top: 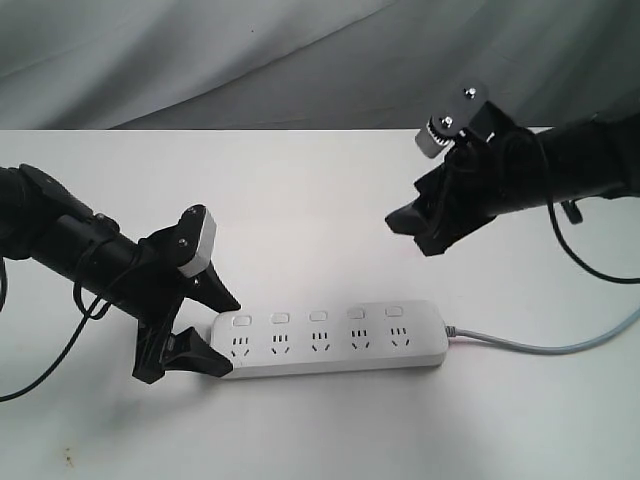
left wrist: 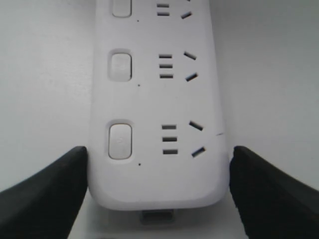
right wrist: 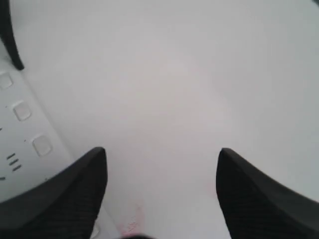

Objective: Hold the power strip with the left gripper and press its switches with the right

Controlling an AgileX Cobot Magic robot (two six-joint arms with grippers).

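The white power strip (top: 330,342) lies flat on the white table, its grey cord (top: 545,347) running off to the right. Five small switches (top: 318,316) line its far side. My left gripper (top: 224,335) straddles the strip's left end, one pointed jaw against each long side. In the left wrist view the strip's rounded end (left wrist: 157,169) fills the space between the jaws, and the nearest switch (left wrist: 120,141) shows. My right gripper (top: 405,222) hovers open above the table, behind the strip and apart from it. The right wrist view catches only part of the strip.
The white table (top: 330,200) stretches to a back edge, where a grey cloth backdrop (top: 300,60) hangs. Black cables loop off both arms.
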